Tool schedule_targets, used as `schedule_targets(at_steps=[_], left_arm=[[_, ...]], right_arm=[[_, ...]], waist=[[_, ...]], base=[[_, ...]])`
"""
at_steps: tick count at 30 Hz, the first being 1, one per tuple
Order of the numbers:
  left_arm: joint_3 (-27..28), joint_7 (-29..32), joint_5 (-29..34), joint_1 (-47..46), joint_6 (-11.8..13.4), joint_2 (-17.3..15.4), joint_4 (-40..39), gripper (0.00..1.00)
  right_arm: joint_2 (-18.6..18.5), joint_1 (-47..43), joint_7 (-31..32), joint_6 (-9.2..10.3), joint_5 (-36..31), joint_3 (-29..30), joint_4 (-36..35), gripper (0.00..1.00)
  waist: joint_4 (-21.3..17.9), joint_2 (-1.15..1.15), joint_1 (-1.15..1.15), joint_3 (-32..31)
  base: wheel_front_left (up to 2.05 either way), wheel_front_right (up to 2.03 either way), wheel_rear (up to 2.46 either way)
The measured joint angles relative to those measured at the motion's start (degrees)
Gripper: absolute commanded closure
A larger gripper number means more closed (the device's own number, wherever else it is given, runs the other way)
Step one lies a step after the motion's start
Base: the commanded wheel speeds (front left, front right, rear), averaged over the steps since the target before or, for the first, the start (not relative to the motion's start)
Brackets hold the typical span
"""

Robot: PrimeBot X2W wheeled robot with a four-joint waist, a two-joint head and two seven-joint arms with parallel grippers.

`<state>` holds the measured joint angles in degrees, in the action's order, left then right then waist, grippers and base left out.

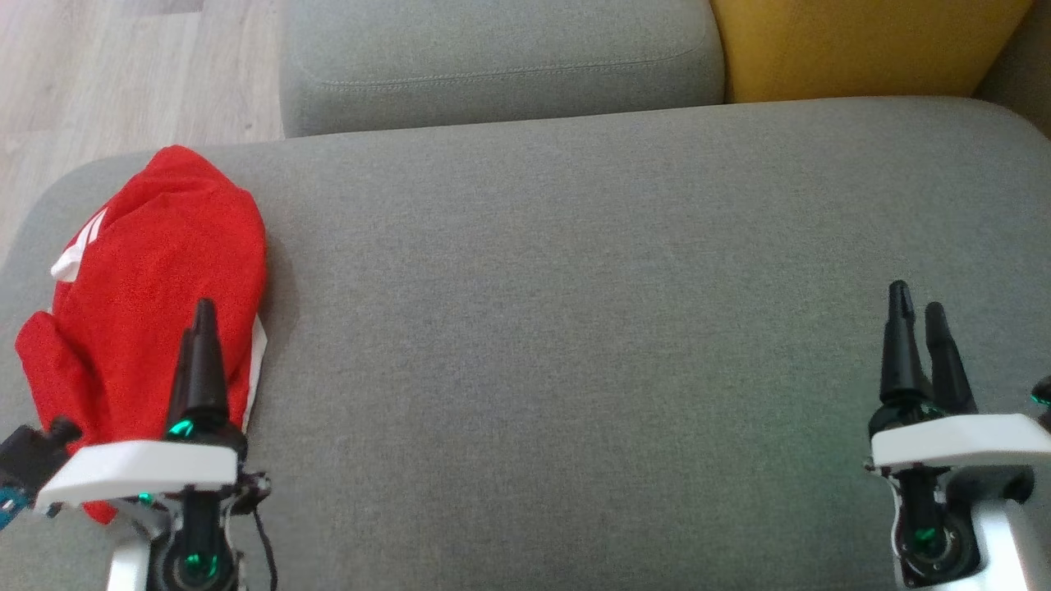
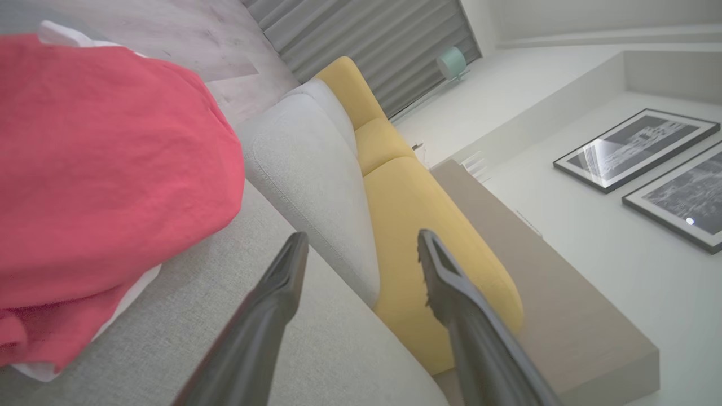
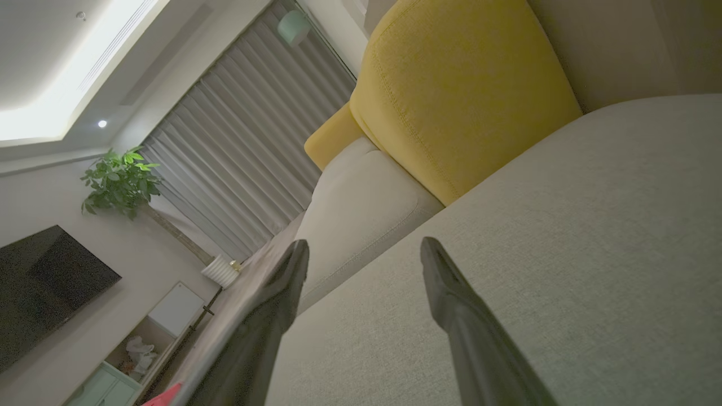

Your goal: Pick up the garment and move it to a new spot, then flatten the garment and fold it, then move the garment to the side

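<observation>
The garment (image 1: 152, 287) is a red piece with white trim, bunched in a heap at the left end of the grey sofa seat (image 1: 591, 328). It takes up the left side of the left wrist view as the garment (image 2: 96, 180). My left gripper (image 1: 201, 316) hovers over the heap's near right edge; in its wrist view the left gripper (image 2: 361, 242) is open with nothing between its fingers. My right gripper (image 1: 918, 300) stands at the lower right above bare seat, far from the garment. The right gripper (image 3: 364, 248) is open and empty too.
A grey back cushion (image 1: 501, 57) and a yellow cushion (image 1: 862, 45) line the far edge of the seat. Wooden floor (image 1: 123, 74) lies beyond the sofa's left end. The wide middle of the seat is bare fabric.
</observation>
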<state>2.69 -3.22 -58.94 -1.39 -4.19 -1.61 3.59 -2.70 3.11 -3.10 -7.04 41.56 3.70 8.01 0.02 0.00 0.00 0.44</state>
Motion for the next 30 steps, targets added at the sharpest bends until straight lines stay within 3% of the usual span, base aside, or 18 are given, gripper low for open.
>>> schedule_targets(at_steps=[20,30], left_arm=[[-8.2,-3.2,23.7,-0.1,2.8,-0.9,-0.4,0.00],[-14.4,-4.5,33.1,-0.1,7.5,-4.1,0.5,0.00]], right_arm=[[0.1,0.0,-3.0,0.00,-18.5,-2.2,0.0,0.00],[0.1,-0.1,-4.8,0.00,-26.4,-3.3,0.0,0.00]], waist=[[-0.4,0.00,0.00,0.3],[-0.4,0.00,0.00,0.3]], base=[[0.00,0.00,0.00],[0.00,0.00,0.00]])
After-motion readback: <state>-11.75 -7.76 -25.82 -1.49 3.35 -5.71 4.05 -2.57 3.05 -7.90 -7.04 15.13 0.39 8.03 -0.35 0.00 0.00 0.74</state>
